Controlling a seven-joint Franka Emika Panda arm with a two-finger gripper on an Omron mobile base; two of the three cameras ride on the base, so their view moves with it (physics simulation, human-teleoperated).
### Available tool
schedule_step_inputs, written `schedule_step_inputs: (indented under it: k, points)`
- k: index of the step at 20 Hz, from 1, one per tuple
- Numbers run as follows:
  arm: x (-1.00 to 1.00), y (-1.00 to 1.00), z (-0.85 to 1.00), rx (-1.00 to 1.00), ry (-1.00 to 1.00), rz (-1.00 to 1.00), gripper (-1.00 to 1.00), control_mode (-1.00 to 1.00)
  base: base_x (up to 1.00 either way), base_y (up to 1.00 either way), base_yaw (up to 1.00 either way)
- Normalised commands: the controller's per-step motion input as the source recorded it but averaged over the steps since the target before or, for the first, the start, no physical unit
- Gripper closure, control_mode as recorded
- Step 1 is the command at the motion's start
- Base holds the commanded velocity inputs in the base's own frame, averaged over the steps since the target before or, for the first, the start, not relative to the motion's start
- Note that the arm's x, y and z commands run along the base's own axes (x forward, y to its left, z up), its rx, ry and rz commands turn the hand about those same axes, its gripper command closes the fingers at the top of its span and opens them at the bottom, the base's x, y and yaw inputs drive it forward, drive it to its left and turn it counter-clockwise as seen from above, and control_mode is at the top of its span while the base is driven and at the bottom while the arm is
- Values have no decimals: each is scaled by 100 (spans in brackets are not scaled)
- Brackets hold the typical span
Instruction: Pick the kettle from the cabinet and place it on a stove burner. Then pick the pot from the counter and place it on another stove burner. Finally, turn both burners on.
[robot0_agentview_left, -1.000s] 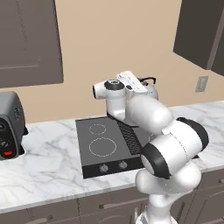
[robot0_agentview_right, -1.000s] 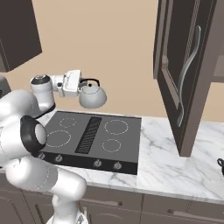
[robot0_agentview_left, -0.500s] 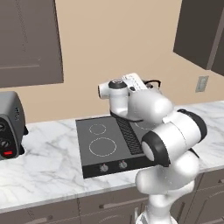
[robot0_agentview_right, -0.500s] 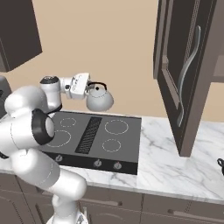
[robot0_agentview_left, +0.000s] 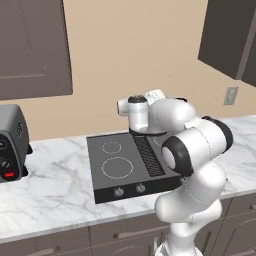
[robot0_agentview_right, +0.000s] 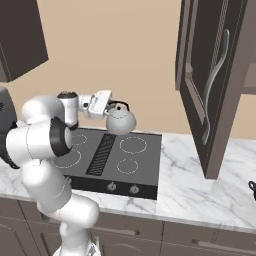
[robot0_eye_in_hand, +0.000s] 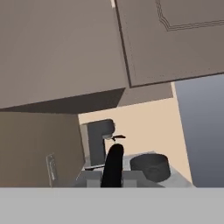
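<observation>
Cabinet: the dark wall cabinet (robot0_agentview_right: 220, 85) on the right stands with its door open; the kettle is already out of it, so I judge the first pick as done.
Bench: the white marble bench (robot0_agentview_right: 200, 185) carries the cooktop in the middle; at its far right edge a small dark shape shows, too cut off to name.
Cooktop: the flat dark cooktop (robot0_agentview_right: 107, 160) has four white burner rings and nothing stands on any of them yet.
Pot: the dark round pot (robot0_eye_in_hand: 150, 167) sits on the bench in the hand view, next to a black coffee machine (robot0_eye_in_hand: 98, 142); it looks untouched, so the second pick is still to do.
Kettle: the silver kettle (robot0_agentview_right: 120, 121) hangs in the air above the back of the cooktop, near the rear right ring, not touching the glass.
Gripper: the gripper (robot0_agentview_right: 111, 106) is clenched on the black arched handle of the kettle and carries it.
Knobs: the four front knobs (robot0_agentview_right: 122, 188) seem not turned; no burner looks lit.
Progress: about one step of five finished; left are setting down the kettle, moving the pot, and turning on both burners.
</observation>
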Motion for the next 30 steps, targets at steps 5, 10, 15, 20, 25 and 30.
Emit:
schedule_step_inputs:
  k: [5, 10, 15, 20, 25, 30]
  points:
    - [13, -19, -39, 0, -1, -7, 100, -100, 0, 0, 0]
    - [16, -10, -37, 0, -2, -7, 100, -100, 0, 0, 0]
    - [13, -4, -37, 0, -2, -6, 100, -100, 0, 0, 0]
    - [13, -5, -37, 0, -5, -5, 100, -100, 0, 0, 0]
    - [9, -2, -40, 0, -13, -5, 100, -100, 0, 0, 0]
    - [11, -2, -35, 0, -6, -3, 100, -100, 0, 0, 0]
